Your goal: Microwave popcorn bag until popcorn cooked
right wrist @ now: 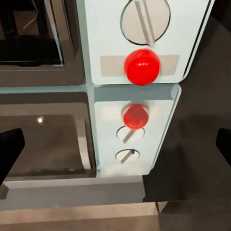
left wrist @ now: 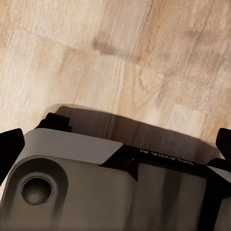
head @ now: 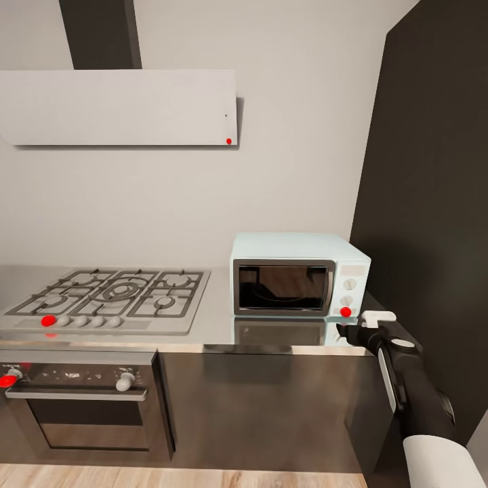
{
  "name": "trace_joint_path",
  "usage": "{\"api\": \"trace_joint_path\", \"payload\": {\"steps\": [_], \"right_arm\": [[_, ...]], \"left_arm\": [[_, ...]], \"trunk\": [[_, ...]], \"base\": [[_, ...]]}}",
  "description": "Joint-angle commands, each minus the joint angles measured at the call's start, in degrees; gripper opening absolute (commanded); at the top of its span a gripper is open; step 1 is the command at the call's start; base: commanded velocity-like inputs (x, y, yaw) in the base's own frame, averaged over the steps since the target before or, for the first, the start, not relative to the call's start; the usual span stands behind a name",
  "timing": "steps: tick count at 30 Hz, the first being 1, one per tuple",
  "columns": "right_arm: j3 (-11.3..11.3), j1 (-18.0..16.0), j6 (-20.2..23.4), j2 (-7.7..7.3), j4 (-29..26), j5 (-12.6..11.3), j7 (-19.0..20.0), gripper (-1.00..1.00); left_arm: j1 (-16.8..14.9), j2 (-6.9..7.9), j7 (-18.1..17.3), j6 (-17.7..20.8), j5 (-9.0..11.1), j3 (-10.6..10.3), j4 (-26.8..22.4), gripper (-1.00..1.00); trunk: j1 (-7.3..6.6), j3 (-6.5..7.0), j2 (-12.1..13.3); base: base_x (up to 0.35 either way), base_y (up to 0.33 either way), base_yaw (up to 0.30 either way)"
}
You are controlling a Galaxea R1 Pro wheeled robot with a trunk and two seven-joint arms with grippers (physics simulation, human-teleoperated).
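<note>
My right claw [head: 359,327] hovers just off the table's [head: 217,318] front edge with its fingers spread and nothing between them, aimed at the microwave's [head: 298,274] white side panel. The red light [right wrist: 142,66] sits straight ahead of the claw at twelve o'clock, a knob [right wrist: 144,14] just beyond it, and both mirror in the shiny table top. The microwave stands closed at the table's right end, beside a dark wall. A gas hob [head: 112,298] lies at its nine o'clock, with an oven [head: 81,400] below. My left claw [left wrist: 115,139] hangs spread over the wooden floor [left wrist: 120,57], holding nothing. I cannot see the popcorn bag.
</note>
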Motion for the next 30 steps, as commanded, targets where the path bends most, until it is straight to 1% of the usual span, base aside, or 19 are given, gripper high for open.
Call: {"api": "trace_joint_path", "payload": {"steps": [1, 7, 9, 10, 12, 19, 20, 23, 25, 27, 30], "right_arm": [[-0.15, -0.05, 0.24, 0.01, -0.03, 0.59, 0.47, 1.0], [-0.09, -0.05, 0.09, 0.01, 0.01, 0.65, 0.34, 1.0], [-0.37, -0.05, -0.52, 0.07, 0.01, 0.63, 0.27, 1.0], [-2.07, -0.05, -5.13, 0.61, 0.4, 0.38, 0.08, 1.0], [-2.45, -0.05, -6.74, 0.9, 1.89, 0.36, -0.05, 1.0], [-2.55, -0.05, -7.23, 0.79, 2.99, 0.39, -0.2, 1.0], [-2.88, 0.12, -7.56, 0.46, 3.32, 0.73, 0.14, 1.0], [-3.65, 0.01, -8.53, 0.6, 4.29, 0.84, 0.78, 1.0], [-3.55, -0.03, -8.22, 0.65, 4.17, 0.75, 0.13, 1.0], [-3.58, -0.05, -7.84, 0.14, 3.53, 0.74, -0.37, 1.0], [-3.66, -0.05, -7.75, 0.0, 3.36, 0.78, -0.52, 1.0]], "left_arm": [[-0.05, -0.06, -0.1, -0.21, 0.53, -0.52, 0.08, 1.0], [-0.05, -0.26, -0.05, -0.21, 0.53, -0.57, 0.08, 1.0], [-0.05, -0.26, -0.05, -0.21, 0.53, -0.57, 0.08, 1.0], [-0.05, -0.32, 0.0, -0.21, 0.53, -0.57, 0.08, 1.0], [-0.05, -0.29, 0.03, -0.21, 0.53, -0.57, 0.08, 1.0], [-0.05, -0.26, 0.01, -0.2, 0.53, -0.55, 0.08, 1.0], [0.13, -0.26, 0.04, -0.23, 0.61, -0.48, -0.01, 1.0], [0.13, -0.26, 0.04, -0.28, 0.61, -0.48, -0.01, 1.0], [0.13, -0.26, 0.04, -0.28, 0.61, -0.48, -0.01, 1.0], [0.13, -0.26, 0.04, -0.29, 0.61, -0.48, -0.01, 1.0], [0.13, -0.26, 0.04, -0.3, 0.61, -0.48, -0.01, 1.0]], "trunk": [[0.0, -0.07, -0.04], [0.0, -0.07, -0.04], [0.0, -0.07, -0.04], [0.0, -0.07, -0.04], [0.0, -0.07, -0.04], [0.0, -0.07, -0.04], [0.0, -0.07, -0.04], [0.0, -0.07, -0.04], [0.0, -0.07, -0.04], [0.0, -0.07, -0.04], [0.0, -0.07, -0.04]], "base": [[0.0, 0.0, 0.0], [0.0, 0.0, 0.0], [0.0, 0.0, 0.0], [0.0, 0.0, 0.0], [0.066, 0.0, 0.0], [0.238, 0.0, 0.0], [0.0, 0.0, 0.0], [0.0, 0.0, 0.0], [0.0, 0.0, 0.0], [0.0, 0.0, 0.0], [0.0, 0.0, 0.0]]}}
